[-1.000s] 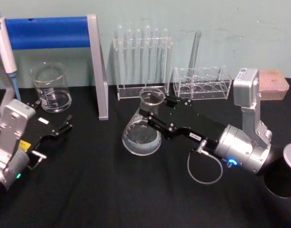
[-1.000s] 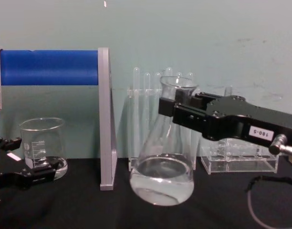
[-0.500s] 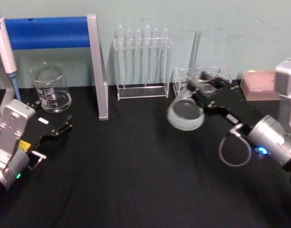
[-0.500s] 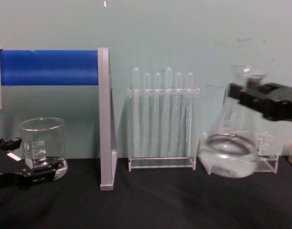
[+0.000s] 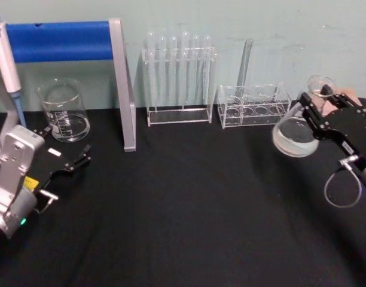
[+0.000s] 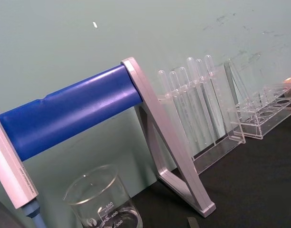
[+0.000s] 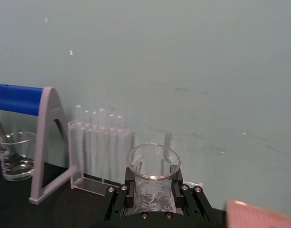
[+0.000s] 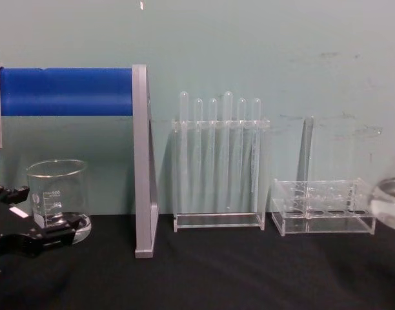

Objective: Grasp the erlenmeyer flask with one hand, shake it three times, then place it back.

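gripping a clear glass flask [image 5: 295, 134], cone-shaped with a wide round base, a narrow neck and a flared rim, in the right gripper [image 5: 319, 106], out at three o'clock over the black table [image 5: 183, 209] in the head view. holding it lifted off the matte cloth and tilting, base pointing toward seven o'clock, rim toward one. carrying a little clear liquid low in the base. clamping the black blocky fingers [image 7: 129, 186] tight on both sides of the neck, just under the rim.

resting the left gripper [image 5: 75, 161] at eight o'clock, thin black fingers spread apart and grasping nothing, tips lying near a squat cylindrical glass beaker [image 5: 63, 110] with printed markings at ten o'clock.

sharing the table with a smooth blue bar [image 5: 57, 40] on a grey triangular frame [image 5: 123, 84] at eleven o'clock, a clear plastic rack [image 5: 178, 113] of six slim round-topped test tubes at twelve, and a low clear rack [image 5: 255, 107] with one tall tube [image 5: 245, 63] leaning in it at one o'clock. hanging the flask just to the three o'clock side of that low rack, with a pink box [image 7: 255, 214] close behind the gripper.
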